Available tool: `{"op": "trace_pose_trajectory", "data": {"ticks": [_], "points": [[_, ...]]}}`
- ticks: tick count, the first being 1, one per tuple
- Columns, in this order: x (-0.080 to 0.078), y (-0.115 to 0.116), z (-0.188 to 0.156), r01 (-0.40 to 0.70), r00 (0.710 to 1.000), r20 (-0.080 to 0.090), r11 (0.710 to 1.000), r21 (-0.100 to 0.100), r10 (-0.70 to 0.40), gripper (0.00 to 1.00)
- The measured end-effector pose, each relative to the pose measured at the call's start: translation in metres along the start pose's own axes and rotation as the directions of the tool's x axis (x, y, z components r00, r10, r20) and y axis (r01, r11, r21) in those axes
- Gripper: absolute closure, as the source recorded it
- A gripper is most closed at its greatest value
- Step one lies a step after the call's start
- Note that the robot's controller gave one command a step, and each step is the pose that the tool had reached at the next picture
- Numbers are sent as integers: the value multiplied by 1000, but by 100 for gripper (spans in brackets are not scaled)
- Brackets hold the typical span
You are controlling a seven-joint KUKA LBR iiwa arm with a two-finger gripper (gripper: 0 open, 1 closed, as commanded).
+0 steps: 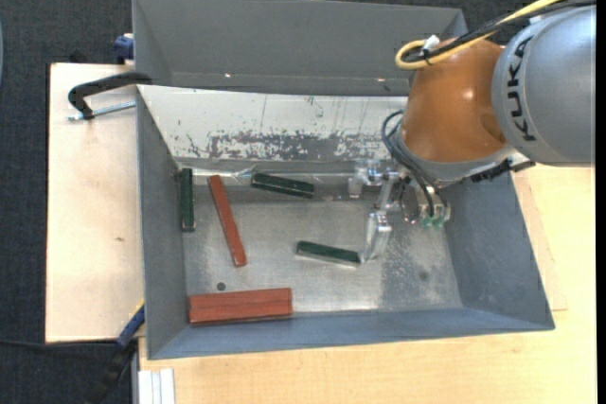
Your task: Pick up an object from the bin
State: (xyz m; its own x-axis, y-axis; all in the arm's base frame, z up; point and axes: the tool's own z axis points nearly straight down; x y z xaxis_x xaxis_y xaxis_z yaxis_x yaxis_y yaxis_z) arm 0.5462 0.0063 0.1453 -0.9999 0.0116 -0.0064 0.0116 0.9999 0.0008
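Grey metal bin (161,251): the gripper (379,235) hangs seemingly just beside a dark green flat bar (328,253); open or closed, I cannot tell.

The arm's orange cover (450,104) hides the upper-right corner of the bin (156,232); a dark speck (221,287) lower left is unidentifiable.

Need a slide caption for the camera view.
Gripper low in bin beside a dark green bar; red-brown block and stick farther left.
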Motion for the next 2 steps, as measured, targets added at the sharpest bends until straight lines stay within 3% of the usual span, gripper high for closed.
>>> {"op": "trace_pose_trajectory", "data": {"ticks": [1, 2], "points": [[11, 10, 15, 4, 1000, -5, 1000, -1, -4, 0], [6, -3, -11, 26, 1000, -11, 1000, -1, -26, 0]]}}
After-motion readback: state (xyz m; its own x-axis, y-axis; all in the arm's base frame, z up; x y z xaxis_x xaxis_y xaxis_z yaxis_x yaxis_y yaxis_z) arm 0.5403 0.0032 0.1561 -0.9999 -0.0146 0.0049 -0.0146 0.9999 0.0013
